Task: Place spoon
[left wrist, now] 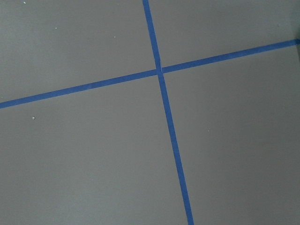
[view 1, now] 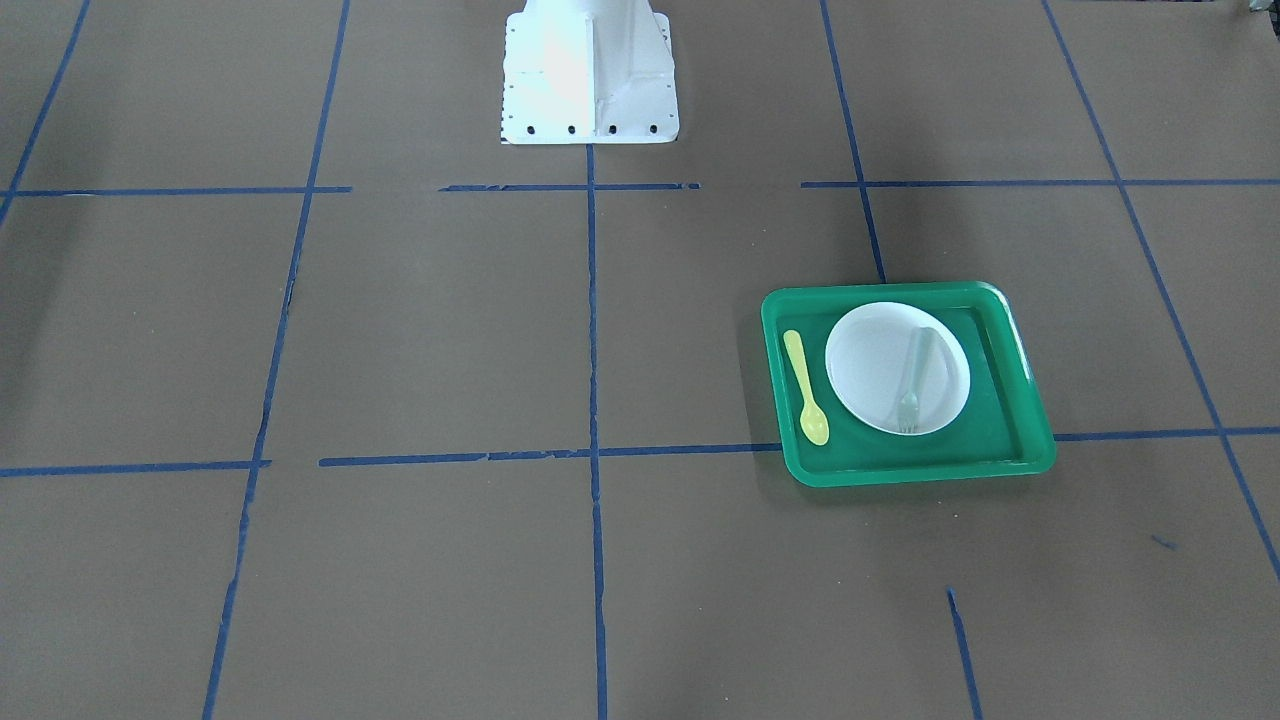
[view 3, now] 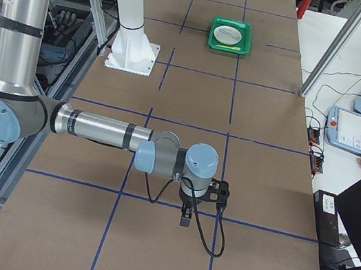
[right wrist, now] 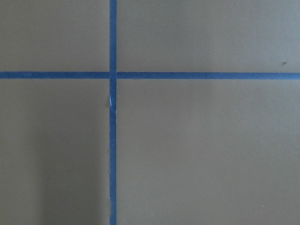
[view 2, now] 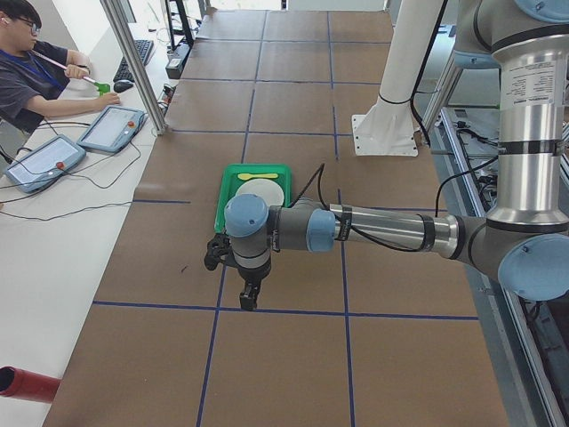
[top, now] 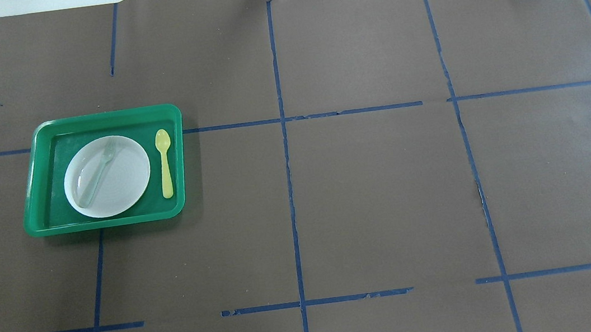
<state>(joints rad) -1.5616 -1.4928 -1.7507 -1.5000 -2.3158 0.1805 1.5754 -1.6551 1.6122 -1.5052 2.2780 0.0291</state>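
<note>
The pale-yellow spoon [view 1: 805,388] lies flat on the floor of the green tray [view 1: 1000,462], beside the white plate [view 1: 875,360], with its bowl toward the operators' side. It also shows in the overhead view [top: 164,165], right of the plate [top: 125,178] in the tray [top: 98,118]. A translucent fork [top: 96,172] lies on the plate. My left gripper [view 2: 249,298] shows only in the exterior left view, hanging over bare table away from the tray. My right gripper [view 3: 184,218] shows only in the exterior right view, far from the tray. Both are open.
The table is covered in brown paper with a grid of blue tape lines [top: 283,133]. The white robot base [view 1: 588,80] stands at the table's robot side. An operator [view 2: 27,76] and teach pendants [view 2: 111,129] are beyond the table's far side.
</note>
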